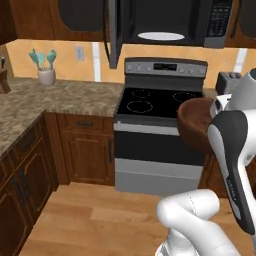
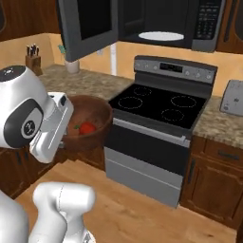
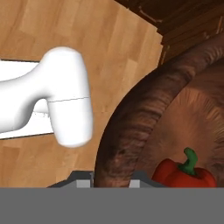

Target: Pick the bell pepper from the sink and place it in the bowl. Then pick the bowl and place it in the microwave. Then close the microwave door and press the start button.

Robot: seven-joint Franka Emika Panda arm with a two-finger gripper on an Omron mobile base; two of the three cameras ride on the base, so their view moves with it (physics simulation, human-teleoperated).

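While the gripper (image 3: 112, 179) is clamped on the rim of the bowl (image 3: 131, 127), the bell pepper (image 3: 183, 173) sits inside just beside it, held above the floor (image 2: 142, 213) near the stove (image 2: 156, 109), below the open microwave (image 2: 161, 19).

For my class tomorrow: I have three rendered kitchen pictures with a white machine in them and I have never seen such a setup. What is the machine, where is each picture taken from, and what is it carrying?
The white machine is a robot arm on a base that can drive. Two pictures come from cameras on that base, behind the arm to its left and right, both facing the stove. The third comes from a camera on the hand itself, looking along the gripper.

The gripper holds the brown bowl by its rim, in the air in front of the stove. Inside the bowl lies the red bell pepper. Above the stove hangs the black microwave; its microwave door stands open, showing a white turntable plate. On the counter stand a toaster, a knife block and a utensil pot.
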